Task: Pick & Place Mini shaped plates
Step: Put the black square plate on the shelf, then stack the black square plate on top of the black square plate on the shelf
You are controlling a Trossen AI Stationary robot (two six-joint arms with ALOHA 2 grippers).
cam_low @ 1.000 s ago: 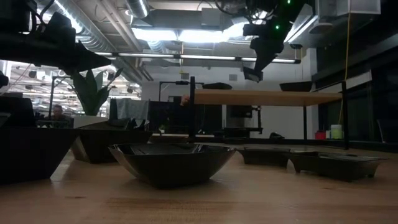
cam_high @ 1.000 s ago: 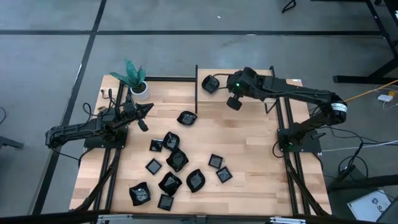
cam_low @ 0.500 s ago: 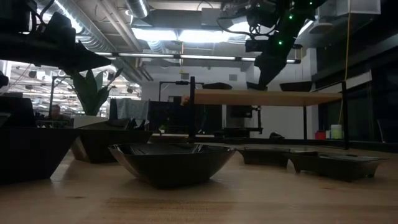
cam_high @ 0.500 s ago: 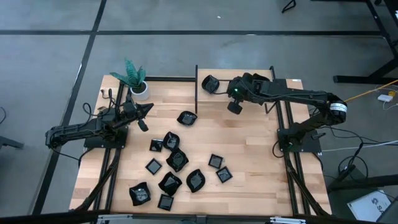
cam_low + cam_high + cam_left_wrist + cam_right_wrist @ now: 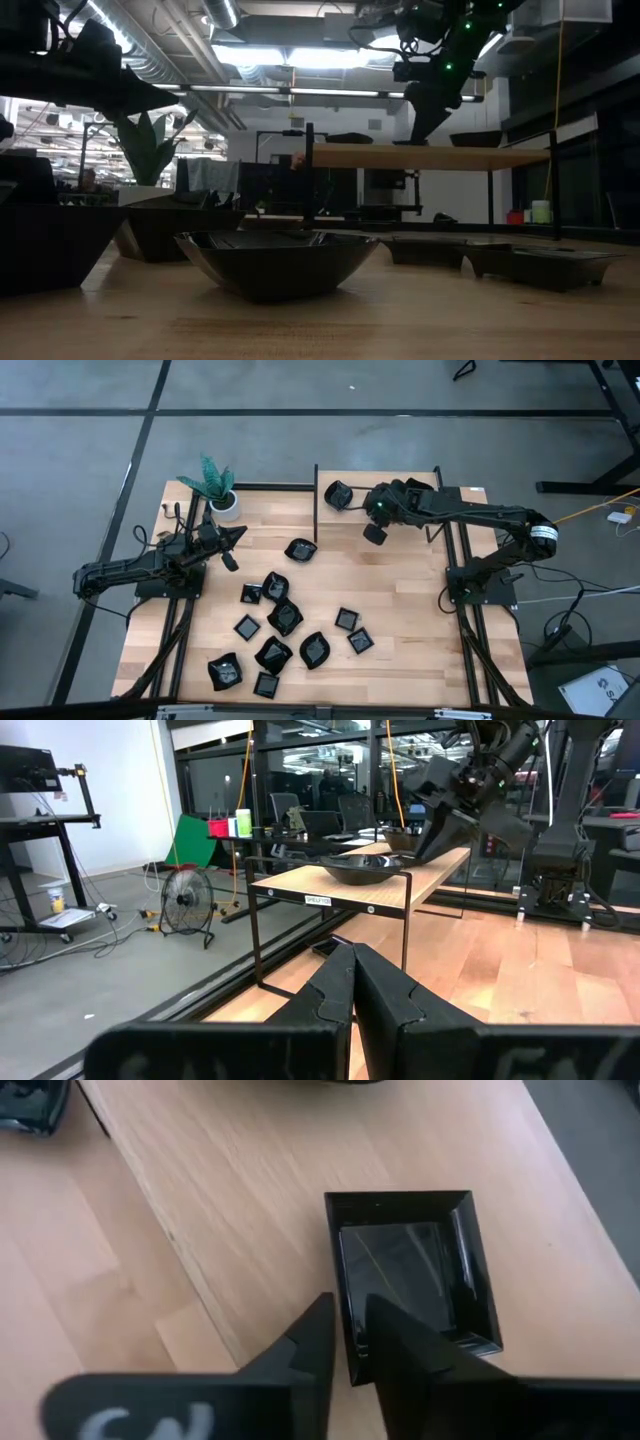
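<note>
Sitting on the shelf: a square plate [image 5: 410,1270] lay flat on the raised wooden shelf [image 5: 230,1200], close to its edge. This looked like the place where the plates were meant to go.
Other plates up there: a rounded plate [image 5: 338,495] sat at each end of the shelf, with the square one between them, so each had its own room.
Right gripper: the right gripper [image 5: 347,1305] hung just over the near rim of the square plate. Its two fingers stood a little apart and were not squeezing, so the plate seemed to rest by itself.
Why so low: staying close probably let the plate settle softly and not slide off.
Plates waiting: many more black plates [image 5: 285,615] lay scattered on the table below, not yet picked.
Left gripper: the left gripper [image 5: 353,952] waited near the plant pot [image 5: 226,503], fingers pressed together with nothing in them, out of the way.
</note>
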